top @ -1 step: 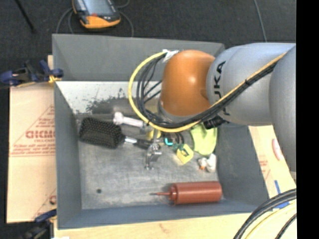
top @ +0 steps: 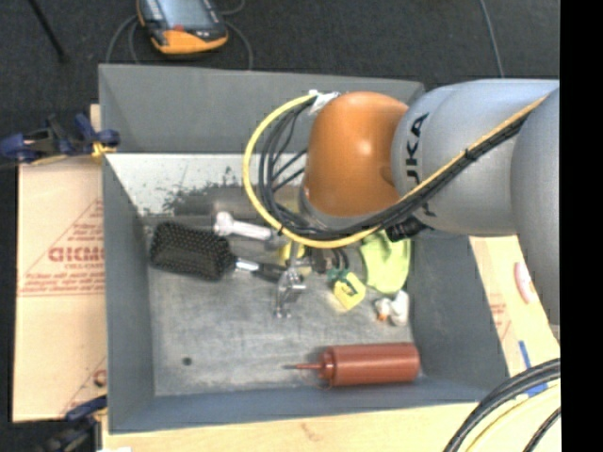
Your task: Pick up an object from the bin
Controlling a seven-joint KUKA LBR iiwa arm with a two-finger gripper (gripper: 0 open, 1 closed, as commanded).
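My gripper (top: 286,292) reaches down under the arm's orange cover to the bin floor near the middle. Just to its left lies a black bristled brush (top: 191,250), with its handle end pointing toward the gripper. A silver-white rod-like piece (top: 237,226) lies behind the brush. Close on the gripper's right sits a small yellow block (top: 346,294), and behind that a yellow-green soft thing (top: 387,262), partly hidden by the arm. Nothing can be seen held in the gripper.
A red-brown squeeze bottle (top: 369,363) lies on its side along the front wall, nozzle pointing left. A small white thing (top: 393,308) rests right of the yellow block. The arm and its cables cover the bin's back right.
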